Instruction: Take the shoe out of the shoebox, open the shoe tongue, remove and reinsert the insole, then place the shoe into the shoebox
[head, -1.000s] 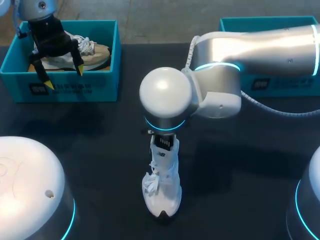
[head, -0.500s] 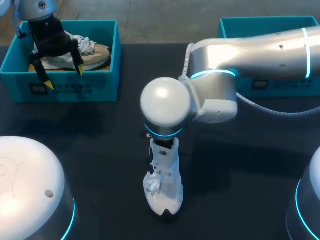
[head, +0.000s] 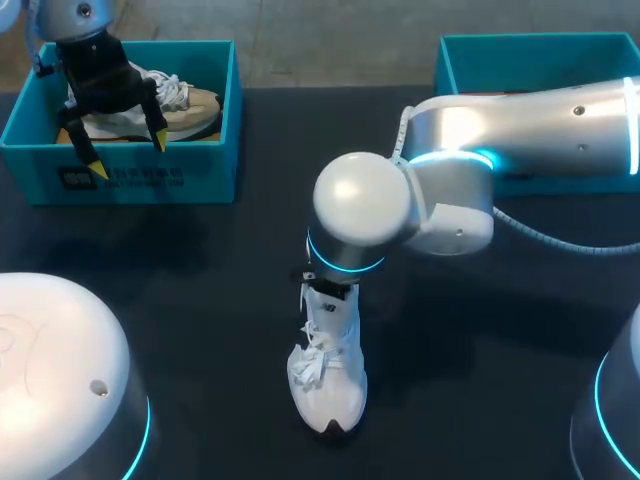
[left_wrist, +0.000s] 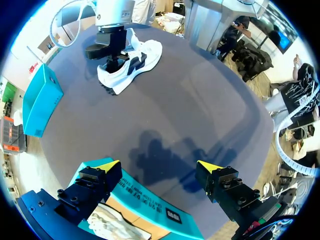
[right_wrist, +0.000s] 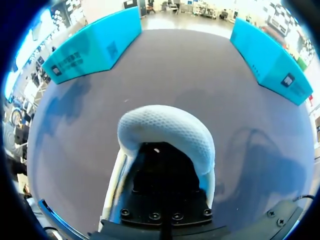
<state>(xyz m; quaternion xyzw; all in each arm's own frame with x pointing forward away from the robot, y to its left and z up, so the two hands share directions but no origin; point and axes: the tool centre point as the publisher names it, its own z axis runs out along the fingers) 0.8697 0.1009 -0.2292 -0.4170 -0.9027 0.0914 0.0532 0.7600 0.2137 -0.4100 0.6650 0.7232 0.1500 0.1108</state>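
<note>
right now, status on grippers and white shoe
Left gripper open above the left shoebox. Right gripper in the white shoe, mid-table, grip hidden. Nothing blocking it.

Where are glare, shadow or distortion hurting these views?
Head view: bright glare on the right arm, whose round joint hides the heel of the white shoe. Left wrist view: fisheye curves the table; the left gripper casts a dark shadow on it. Right wrist view: the shoe's collar looms large; the right gripper inside it is nearly black.
</note>
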